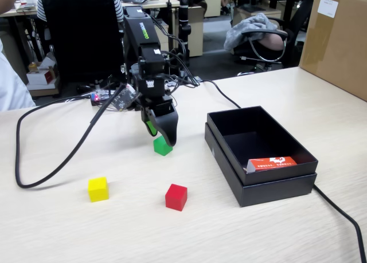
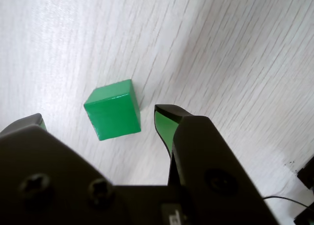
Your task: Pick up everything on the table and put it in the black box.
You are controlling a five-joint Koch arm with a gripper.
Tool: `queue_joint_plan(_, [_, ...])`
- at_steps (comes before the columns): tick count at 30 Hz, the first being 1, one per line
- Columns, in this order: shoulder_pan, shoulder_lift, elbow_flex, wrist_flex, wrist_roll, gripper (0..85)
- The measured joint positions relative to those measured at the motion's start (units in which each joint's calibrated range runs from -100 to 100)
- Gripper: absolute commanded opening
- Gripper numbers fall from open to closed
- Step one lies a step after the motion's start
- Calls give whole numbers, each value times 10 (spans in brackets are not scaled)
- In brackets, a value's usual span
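I have the tool spread wide and empty above the green cube, which sits on the counter between the two tips in the wrist view. I'd lower until the tips straddle it, squaring them to flat faces, then close. The yellow cube and red cube wait nearer the camera; the black box is right in the fixed view.

- The fixed view stands in front of the table, a little above, looking toward 12 o'clock at the arm, not very near.
- The wrist view looks down, very close.
- Both share the green cube and the gripper.
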Motion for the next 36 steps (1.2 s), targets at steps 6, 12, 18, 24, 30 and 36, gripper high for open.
queue_joint_plan(6, [3, 45, 1, 0, 0, 441])
queue_joint_plan(12, [8, 82, 22, 0, -1, 411])
queue_joint_plan(18, [10, 94, 23, 0, -1, 327])
queue_joint_plan(24, [9, 101, 23, -3, -1, 145])
queue_joint_plan(30, [8, 101, 23, -3, -1, 8])
queue_joint_plan(36, [24, 28, -3, -33, 1, 7])
